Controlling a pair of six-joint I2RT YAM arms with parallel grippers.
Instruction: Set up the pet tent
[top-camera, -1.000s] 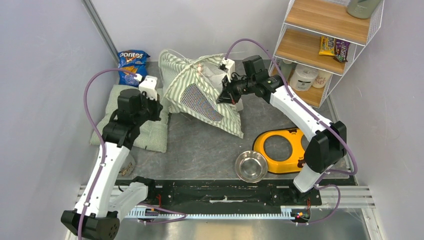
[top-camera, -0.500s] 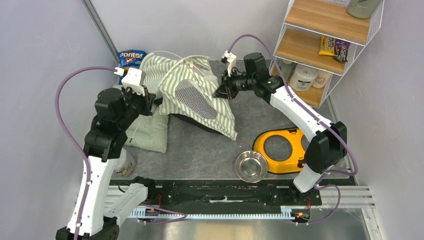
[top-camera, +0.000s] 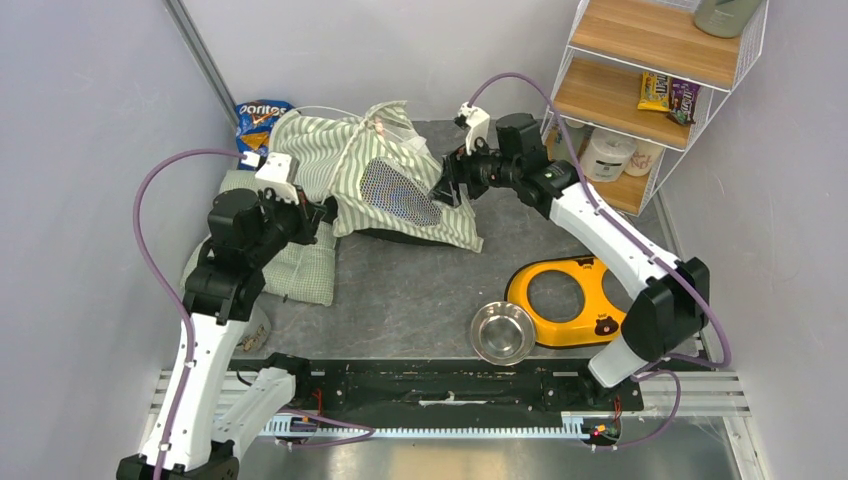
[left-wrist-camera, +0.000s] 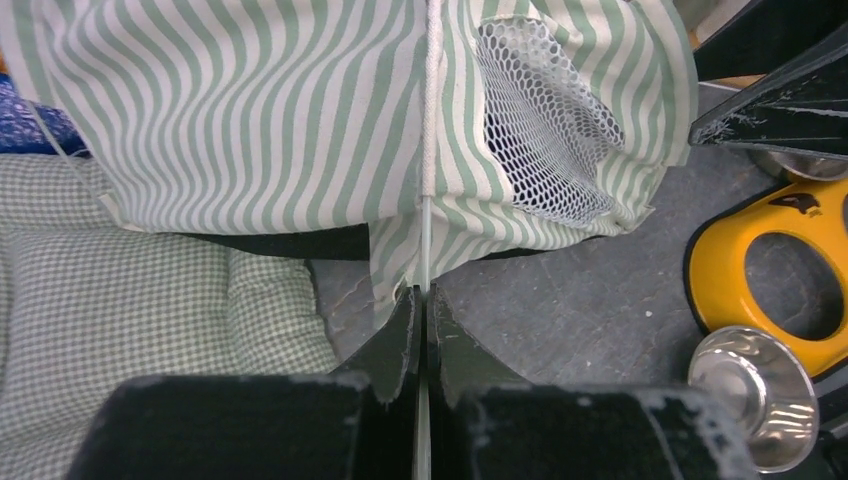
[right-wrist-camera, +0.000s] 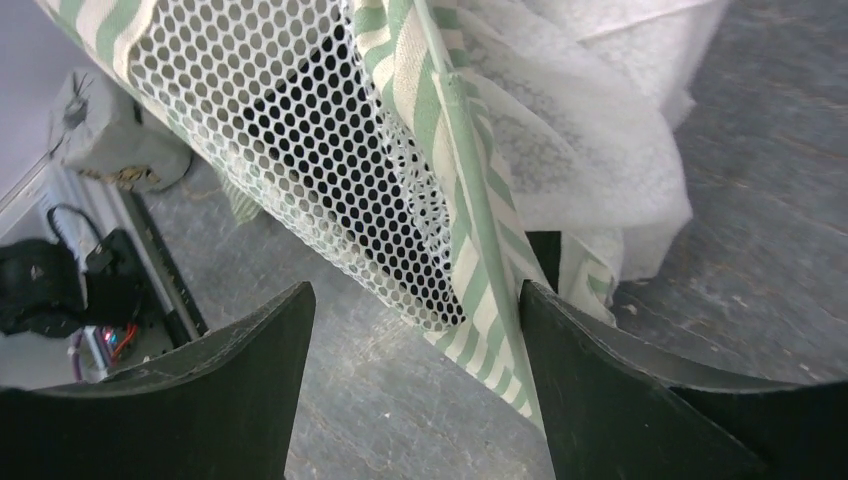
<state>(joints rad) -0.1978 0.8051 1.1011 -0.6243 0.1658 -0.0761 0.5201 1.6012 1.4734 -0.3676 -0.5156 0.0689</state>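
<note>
Pet tent (top-camera: 380, 185) sags half-raised; I see my left gripper (left-wrist-camera: 421, 310) pinching its thin pole (left-wrist-camera: 424, 250), while my right gripper (right-wrist-camera: 415, 295) stands spread wide around the striped mesh edge (right-wrist-camera: 470, 270)

Green-and-white striped pet tent (top-camera: 330, 160) with white mesh (top-camera: 395, 195), pale green checked cushion (top-camera: 305, 270), yellow bowl holder (top-camera: 520, 283), silver bowl (top-camera: 502, 332)

Pet things and snacks on the bench (top-camera: 420, 290)
A shiny bowl (top-camera: 502, 331) sits just beside a yellow bowl holder (top-camera: 570, 332). A green cushion (top-camera: 300, 270) lies at the left, a blue chip bag (top-camera: 262, 118) behind it. Candy bars (top-camera: 668, 95) rest on a shelf (top-camera: 605, 95).
</note>
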